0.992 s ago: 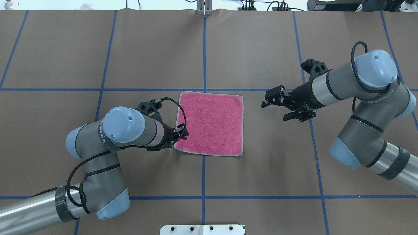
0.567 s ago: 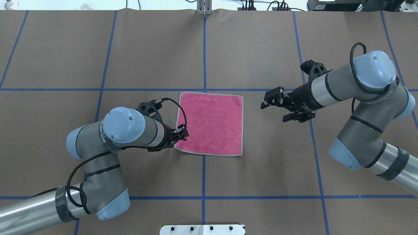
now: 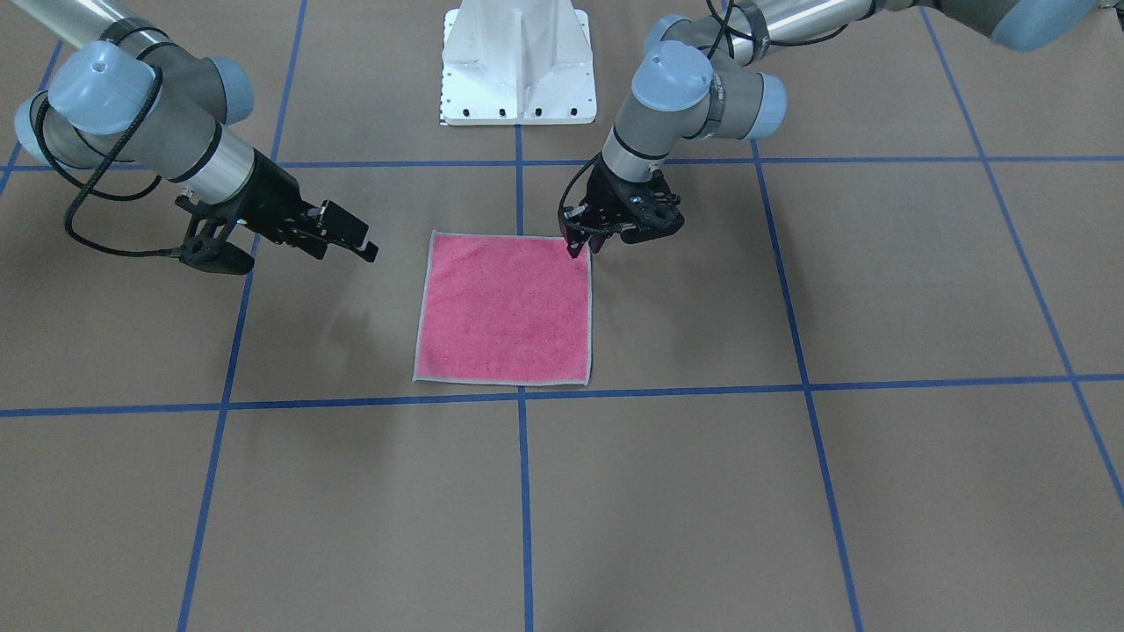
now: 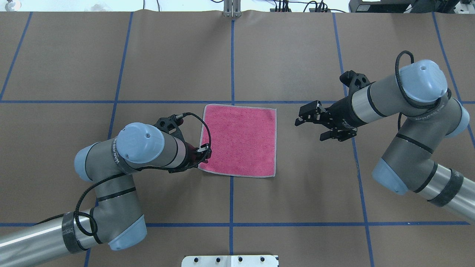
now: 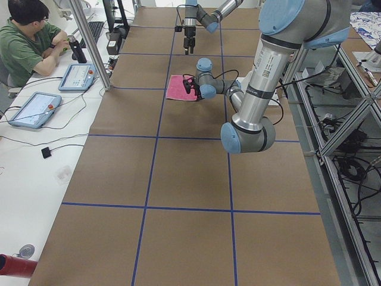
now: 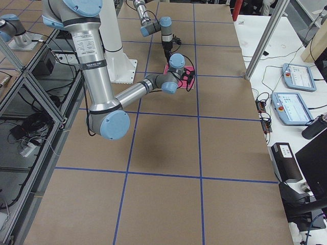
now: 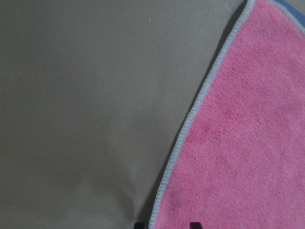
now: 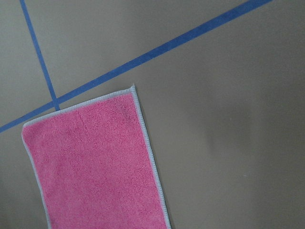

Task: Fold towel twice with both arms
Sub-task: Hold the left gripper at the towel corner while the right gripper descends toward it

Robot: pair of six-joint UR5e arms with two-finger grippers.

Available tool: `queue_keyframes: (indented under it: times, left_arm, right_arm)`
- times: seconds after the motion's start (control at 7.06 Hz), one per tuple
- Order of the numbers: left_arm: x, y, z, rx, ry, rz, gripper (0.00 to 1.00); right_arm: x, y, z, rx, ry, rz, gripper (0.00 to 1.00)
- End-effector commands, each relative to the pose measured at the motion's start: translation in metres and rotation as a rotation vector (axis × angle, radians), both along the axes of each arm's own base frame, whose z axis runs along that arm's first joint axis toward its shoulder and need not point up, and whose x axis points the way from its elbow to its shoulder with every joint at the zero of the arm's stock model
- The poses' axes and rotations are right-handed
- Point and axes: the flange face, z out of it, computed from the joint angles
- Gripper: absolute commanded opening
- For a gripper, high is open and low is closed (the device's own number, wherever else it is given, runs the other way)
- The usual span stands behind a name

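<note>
The towel (image 4: 241, 139) lies flat and square on the brown table, pink face up, with its light grey edging showing all round (image 3: 505, 307). My left gripper (image 4: 205, 155) is down at the towel's near-left corner (image 3: 577, 249). In the left wrist view two black fingertips (image 7: 194, 224) straddle the edging of the towel (image 7: 243, 143) a small gap apart, so it is open. My right gripper (image 4: 310, 129) hovers open to the right of the towel, apart from it (image 3: 347, 248). Its camera sees the towel's far right corner (image 8: 90, 162).
Blue tape lines (image 4: 232, 55) divide the table into squares. The white pedestal base (image 3: 518, 61) stands at the robot's edge of the table. A seated person (image 5: 27, 42) and tablets (image 5: 77, 76) are at a side table beyond the far edge.
The left gripper has closed partway. The right arm has edged a little nearer the towel. The towel has not moved.
</note>
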Motion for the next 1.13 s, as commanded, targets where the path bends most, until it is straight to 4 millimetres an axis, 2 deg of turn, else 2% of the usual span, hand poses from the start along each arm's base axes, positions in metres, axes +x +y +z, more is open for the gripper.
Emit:
queue_keyframes:
  times: [0.0, 0.71, 0.99]
  left_arm:
    - [0.0004, 0.0002, 0.0015, -0.001, -0.002, 0.001, 0.40]
    - [0.0029, 0.0047, 0.0008, -0.002, -0.001, 0.008, 0.40]
    - [0.0036, 0.0068, 0.0011, -0.001, -0.001, 0.013, 0.32]
  right_arm:
    - [-0.0001, 0.0001, 0.0000, -0.003, 0.000, 0.000, 0.99]
    - [-0.0001, 0.0001, 0.0000, -0.003, 0.000, 0.000, 0.99]
    - [-0.0001, 0.0003, -0.0001, -0.003, -0.001, -0.002, 0.99]
